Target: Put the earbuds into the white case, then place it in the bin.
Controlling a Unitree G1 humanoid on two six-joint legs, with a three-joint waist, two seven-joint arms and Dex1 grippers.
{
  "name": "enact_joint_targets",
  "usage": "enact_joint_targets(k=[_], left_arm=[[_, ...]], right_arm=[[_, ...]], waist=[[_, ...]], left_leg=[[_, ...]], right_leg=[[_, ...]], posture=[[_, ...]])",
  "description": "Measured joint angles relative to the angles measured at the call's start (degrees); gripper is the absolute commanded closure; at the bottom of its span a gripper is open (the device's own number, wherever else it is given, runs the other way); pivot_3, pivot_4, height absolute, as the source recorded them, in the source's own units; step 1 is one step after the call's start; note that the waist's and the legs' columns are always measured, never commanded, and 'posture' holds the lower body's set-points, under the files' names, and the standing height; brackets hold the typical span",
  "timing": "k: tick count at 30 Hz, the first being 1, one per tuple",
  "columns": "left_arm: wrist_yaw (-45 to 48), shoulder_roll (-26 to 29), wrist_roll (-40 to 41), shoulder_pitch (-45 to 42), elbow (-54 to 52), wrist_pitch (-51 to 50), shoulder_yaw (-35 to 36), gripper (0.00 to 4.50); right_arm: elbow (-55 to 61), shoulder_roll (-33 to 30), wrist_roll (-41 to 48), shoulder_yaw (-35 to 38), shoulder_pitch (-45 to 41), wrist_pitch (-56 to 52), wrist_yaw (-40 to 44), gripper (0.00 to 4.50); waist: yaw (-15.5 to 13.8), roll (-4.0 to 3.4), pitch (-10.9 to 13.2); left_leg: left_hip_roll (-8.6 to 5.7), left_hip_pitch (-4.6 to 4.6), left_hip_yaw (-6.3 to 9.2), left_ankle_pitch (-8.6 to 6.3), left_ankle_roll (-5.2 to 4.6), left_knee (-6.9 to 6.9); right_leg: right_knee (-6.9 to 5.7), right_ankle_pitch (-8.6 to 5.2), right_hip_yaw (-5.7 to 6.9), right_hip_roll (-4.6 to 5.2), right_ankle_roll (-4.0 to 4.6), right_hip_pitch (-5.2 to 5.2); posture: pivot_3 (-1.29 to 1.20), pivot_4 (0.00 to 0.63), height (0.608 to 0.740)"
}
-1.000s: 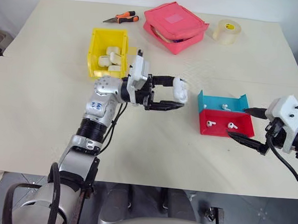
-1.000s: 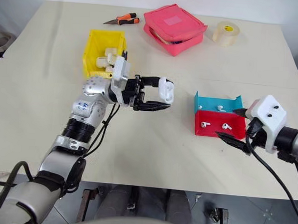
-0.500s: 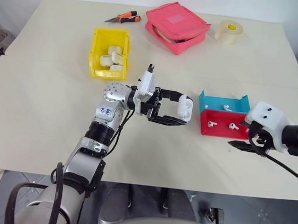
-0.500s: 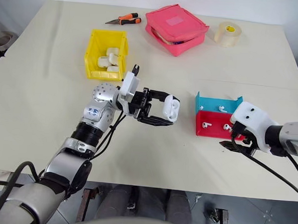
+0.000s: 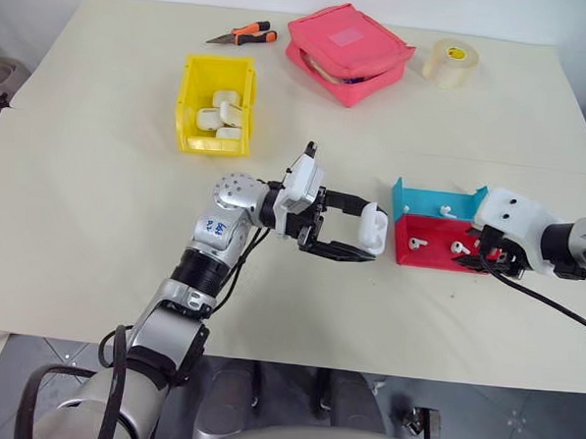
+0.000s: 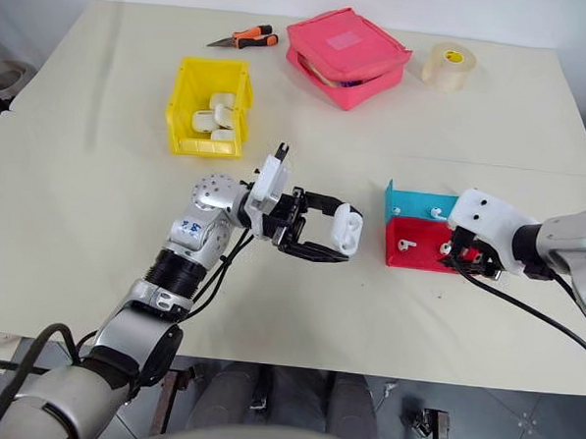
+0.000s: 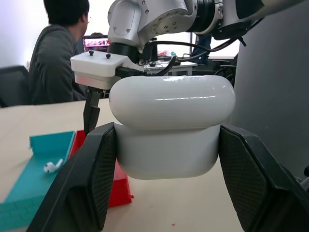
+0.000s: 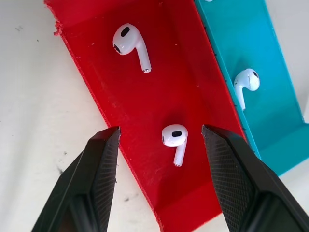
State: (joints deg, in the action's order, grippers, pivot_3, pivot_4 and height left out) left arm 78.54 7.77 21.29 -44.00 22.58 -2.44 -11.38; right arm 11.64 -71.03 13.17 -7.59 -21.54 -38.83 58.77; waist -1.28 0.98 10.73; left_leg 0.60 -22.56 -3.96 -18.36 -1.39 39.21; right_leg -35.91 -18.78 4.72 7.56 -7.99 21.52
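Bin [image 5: 217,102] sits far left, already holding white cases. Left gripper [image 5: 357,226] clamps case [image 5: 374,228], lid open — you can load buds. Right gripper [image 8: 161,135] straddles earbud [image 8: 174,138] in red tray [image 8: 159,92], fingers wide; bud could skid. Right wrist view shows that gap — head views don't.

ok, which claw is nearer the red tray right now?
Right. The right claw hangs open directly over the red tray, fingers straddling an earbud. The left claw sits just beside the tray's left end, shut on the white case.
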Motion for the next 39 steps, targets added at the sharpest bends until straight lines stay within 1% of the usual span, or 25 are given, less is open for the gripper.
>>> enact_joint_targets(k=[6,10,13,16,25,33,39], left_arm=[[-3.6,1.1,0.2,3.3,-7.6,-8.1,-1.0,1.71],[-5.0,1.2,0.4,6.0,-11.0,-10.7,-1.9,1.71],[-5.4,1.4,0.0,7.8,-11.4,-10.7,-3.2,1.71],[-5.9,1.4,-0.3,8.3,-11.4,-10.4,-3.3,1.71],[-7.1,-0.2,-1.3,8.3,-10.9,-6.2,-3.4,1.71],[-7.1,-0.2,-1.3,8.3,-10.7,-5.4,-3.5,1.71],[-7.1,-0.1,-1.3,8.4,-10.7,-5.3,-3.5,1.71]], right_arm=[[-3.4,0.8,-2.4,-1.3,-0.9,2.0,2.6,1.72],[-4.1,1.2,-2.9,-1.3,-1.9,2.9,4.2,1.72],[-4.5,1.6,-3.1,-1.3,-2.3,3.4,4.9,1.72],[-5.6,2.1,-3.8,-1.3,-2.4,3.7,5.3,2.28],[-9.4,4.2,-6.6,-2.3,-5.6,5.4,6.7,2.28],[-14.3,6.2,-9.8,-5.4,-8.6,7.8,8.8,2.28],[-17.3,7.5,-11.8,-6.2,-10.3,9.1,10.1,2.28]], waist=[[0.0,0.00,0.0],[0.0,-0.01,0.0],[-0.1,-0.01,0.0],[-0.1,-0.01,0.0],[-0.1,-0.01,0.0],[0.0,-0.01,0.0],[-0.1,-0.01,0.0]], left_leg=[[0.00,-0.02,0.04,0.00,0.00,0.01],[0.01,-0.01,0.04,0.01,0.01,0.01],[0.01,-0.02,0.05,0.02,0.03,0.02],[0.00,-0.02,0.05,0.02,0.03,0.03],[0.01,-0.02,0.04,0.02,0.04,0.03],[0.00,-0.02,0.03,0.02,0.04,0.04],[0.00,-0.02,0.04,0.02,0.04,0.05]], right_leg=[[0.00,0.00,0.03,0.00,0.00,-0.01],[-0.01,0.00,0.03,-0.01,0.00,-0.01],[-0.01,0.00,0.05,-0.01,0.00,-0.01],[-0.01,0.00,0.04,0.00,0.00,-0.01],[-0.01,0.00,0.05,-0.01,0.00,-0.01],[-0.02,0.00,0.06,0.00,0.00,-0.01],[-0.02,0.00,0.07,0.00,0.00,-0.01]], posture=[[0.00,0.150,0.740],[0.00,0.150,0.740],[0.00,0.150,0.740],[0.00,0.150,0.740],[0.00,0.150,0.740],[0.00,0.150,0.740],[0.00,0.150,0.740]])
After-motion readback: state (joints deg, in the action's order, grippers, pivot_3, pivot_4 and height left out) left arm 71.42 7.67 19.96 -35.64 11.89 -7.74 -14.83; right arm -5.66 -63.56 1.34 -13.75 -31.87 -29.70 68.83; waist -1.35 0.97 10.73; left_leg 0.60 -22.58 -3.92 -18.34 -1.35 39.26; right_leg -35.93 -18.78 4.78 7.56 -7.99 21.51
